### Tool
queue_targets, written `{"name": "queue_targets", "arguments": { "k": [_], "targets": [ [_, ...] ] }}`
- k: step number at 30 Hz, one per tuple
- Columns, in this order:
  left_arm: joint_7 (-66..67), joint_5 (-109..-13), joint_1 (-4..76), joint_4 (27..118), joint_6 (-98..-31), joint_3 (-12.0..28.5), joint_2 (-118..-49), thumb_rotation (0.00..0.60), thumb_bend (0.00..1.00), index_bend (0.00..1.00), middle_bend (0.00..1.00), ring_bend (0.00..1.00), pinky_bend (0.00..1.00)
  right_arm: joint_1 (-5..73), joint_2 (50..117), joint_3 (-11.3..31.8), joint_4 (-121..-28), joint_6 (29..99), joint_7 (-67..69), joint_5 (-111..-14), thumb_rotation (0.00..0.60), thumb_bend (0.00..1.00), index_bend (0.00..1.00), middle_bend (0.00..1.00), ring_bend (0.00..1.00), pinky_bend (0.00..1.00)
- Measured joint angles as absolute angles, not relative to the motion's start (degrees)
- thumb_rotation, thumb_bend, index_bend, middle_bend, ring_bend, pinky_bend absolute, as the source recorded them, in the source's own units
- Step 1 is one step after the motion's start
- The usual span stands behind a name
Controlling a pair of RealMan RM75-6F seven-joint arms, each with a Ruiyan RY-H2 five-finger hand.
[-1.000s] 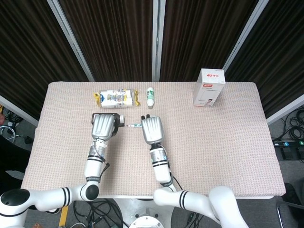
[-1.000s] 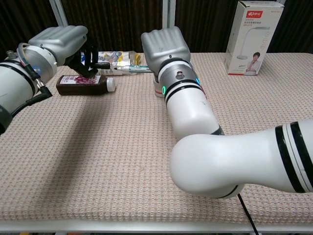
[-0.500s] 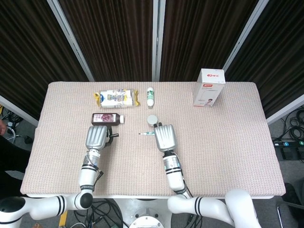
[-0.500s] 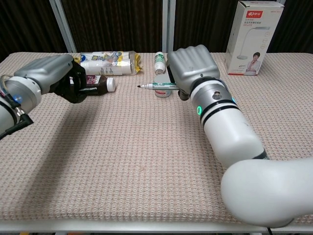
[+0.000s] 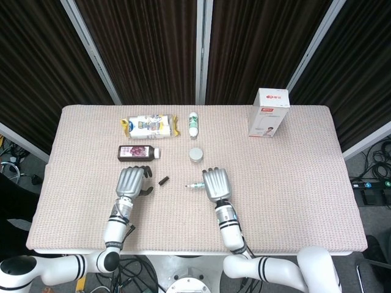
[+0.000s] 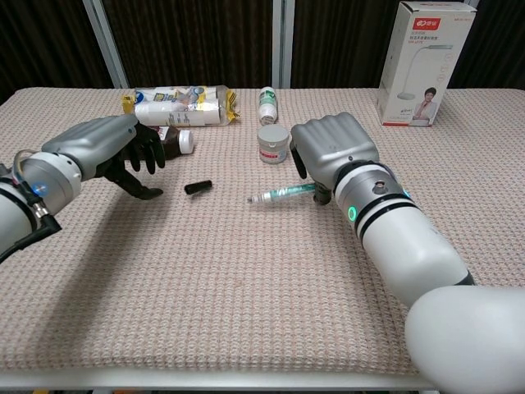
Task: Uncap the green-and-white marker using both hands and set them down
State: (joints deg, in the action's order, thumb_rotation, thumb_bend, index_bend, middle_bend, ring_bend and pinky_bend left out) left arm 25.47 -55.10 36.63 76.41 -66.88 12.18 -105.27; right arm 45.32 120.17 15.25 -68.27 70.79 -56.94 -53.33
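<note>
Black cap (image 6: 197, 187) down on the table (image 5: 293, 183), at three o'clock of the open, empty left hand (image 6: 123, 156). Marker (image 6: 283, 194) on the cloth, right hand (image 6: 332, 152) fingers around its rear end; whether gripping, cannot tell. Best to spread the fingers fully, then lift straight up, avoiding a roll.

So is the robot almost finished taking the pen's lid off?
Nearly. The black cap is off and lies alone on the table, beside the left hand, whose fingers are apart. The marker lies on the table too, but the right hand is on its end. Left: pulling that hand away.
</note>
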Motion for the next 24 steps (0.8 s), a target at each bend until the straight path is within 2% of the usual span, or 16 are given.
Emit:
{"name": "queue_targets", "arguments": {
  "k": [2,8,13,16,20,24],
  "targets": [
    [25.15,-55.87,36.36,76.15,-66.92,12.05,-104.93,0.600,0.14,0.39,0.39,0.35,0.38,45.20,119.95,15.46,-68.85,70.67,-56.99,-53.21,0.600,0.03,0.36,0.47,0.30,0.48],
    [25.04,-57.62,35.64,76.58,-69.12,12.29,-104.19,0.600,0.13,0.39,0.39,0.35,0.37,44.40,118.59,15.98,-71.78,72.65,-56.30,-54.40,0.600,0.03,0.36,0.46,0.28,0.47],
    [25.57,-60.23,34.20,78.33,-73.70,12.33,-102.84,0.600,0.12,0.39,0.38,0.32,0.30,41.98,115.53,15.67,-77.36,77.22,-53.80,-57.67,0.600,0.02,0.36,0.44,0.28,0.45],
    [25.18,-62.35,32.65,79.38,-77.19,12.07,-102.06,0.600,0.11,0.34,0.33,0.26,0.25,39.28,112.28,14.53,-81.84,80.59,-51.34,-60.54,0.600,0.02,0.33,0.39,0.22,0.37],
    [23.41,-65.88,29.61,80.29,-81.97,10.67,-101.31,0.600,0.11,0.25,0.23,0.18,0.20,34.54,106.62,10.77,-87.26,84.36,-47.42,-64.69,0.600,0.02,0.19,0.21,0.05,0.18],
    [22.37,-69.50,26.01,80.21,-86.86,7.94,-100.94,0.600,0.10,0.21,0.19,0.15,0.17,28.56,101.32,5.15,-91.07,88.45,-42.48,-68.86,0.600,0.02,0.09,0.12,0.00,0.08]
  ]
}}
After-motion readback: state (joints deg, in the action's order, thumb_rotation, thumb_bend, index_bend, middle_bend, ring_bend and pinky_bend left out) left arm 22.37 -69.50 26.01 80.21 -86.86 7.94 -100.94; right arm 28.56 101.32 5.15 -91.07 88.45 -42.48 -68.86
